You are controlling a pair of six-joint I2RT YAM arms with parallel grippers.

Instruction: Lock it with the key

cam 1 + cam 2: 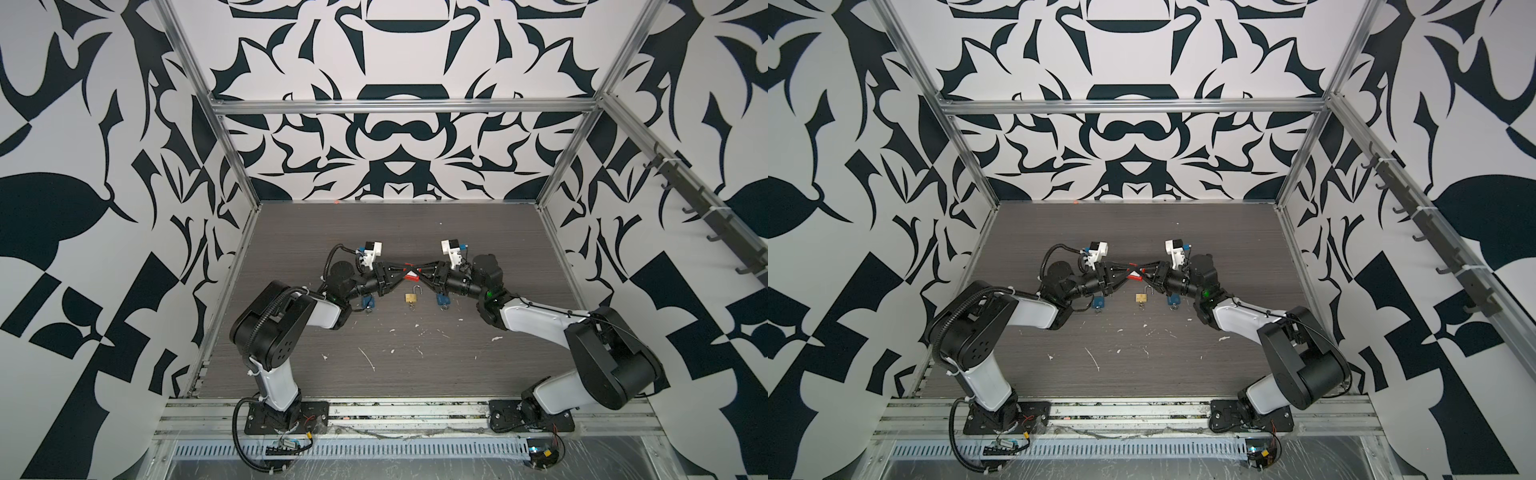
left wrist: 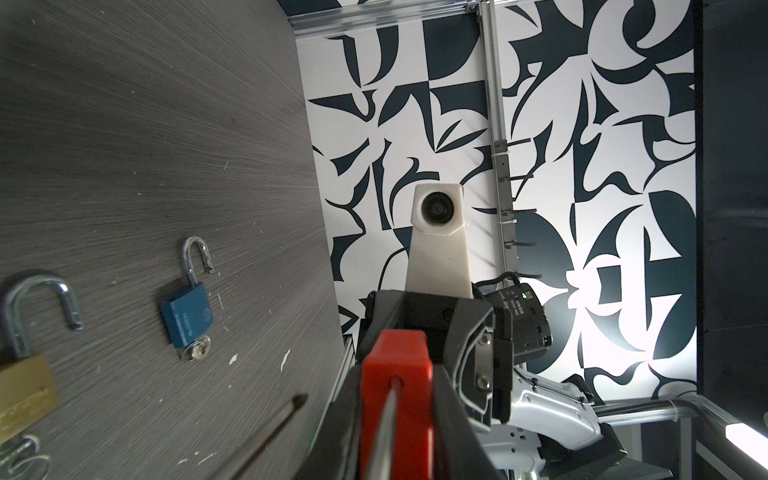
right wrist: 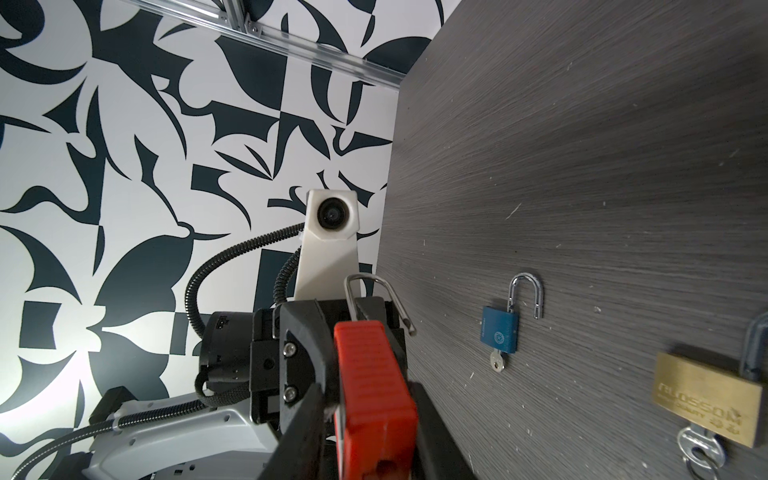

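A red padlock (image 1: 410, 273) hangs above the table between both arms, whose fingers cross over it. My left gripper (image 1: 405, 271) is shut on its shackle end; its silver shackle leg (image 2: 384, 419) runs back between the jaws. My right gripper (image 1: 416, 271) is closing on the red body (image 3: 374, 386). The shackle (image 3: 376, 293) stands open, with one leg free. I cannot tell whether a key sits in the red padlock. On the table just in front lies a brass padlock (image 1: 411, 297), shackle open, with a key (image 3: 702, 453) in its keyhole.
Two blue padlocks lie with open shackles and keys inserted, one under each forearm (image 1: 368, 301) (image 1: 441, 299). White flecks (image 1: 368, 359) dot the grey table nearer the front. Patterned walls and aluminium posts (image 1: 232, 153) enclose the table on three sides.
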